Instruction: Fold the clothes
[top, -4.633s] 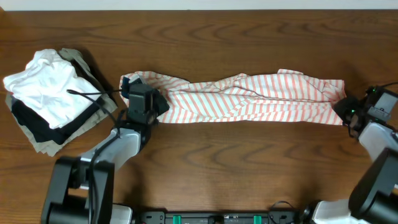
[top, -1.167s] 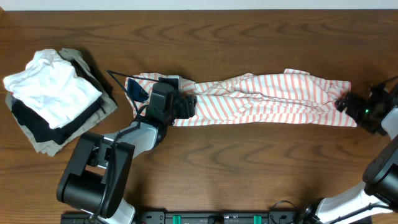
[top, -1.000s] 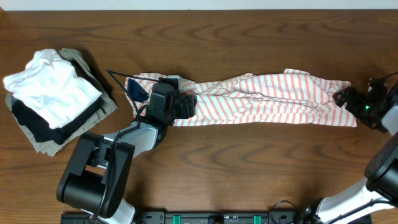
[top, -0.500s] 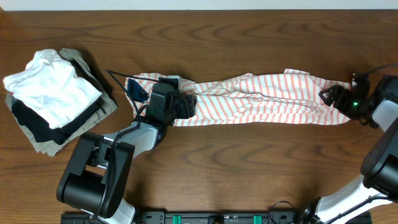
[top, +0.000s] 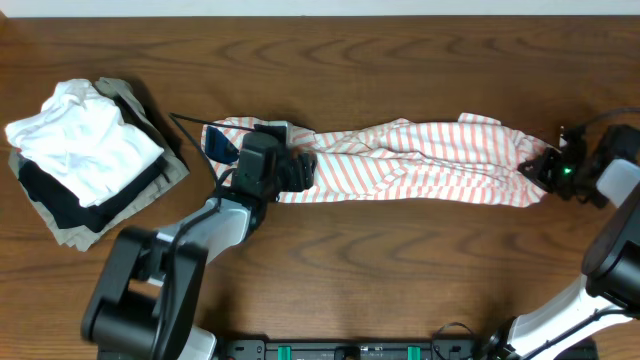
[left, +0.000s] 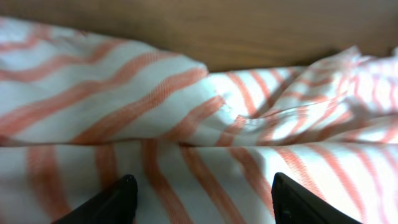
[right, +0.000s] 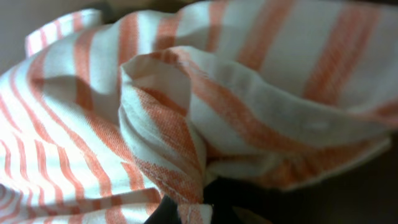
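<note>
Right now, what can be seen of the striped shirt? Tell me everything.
The striped shirt is white with thin orange-red stripes. It looks like a woven, cotton-like cloth and is rumpled into a long band lying across the table. Its dark blue inner collar shows at the left end. The left pincer is open over the cloth near that end. The right pincer pinches a bunched fold at the right end. No buttons can be made out.
</note>
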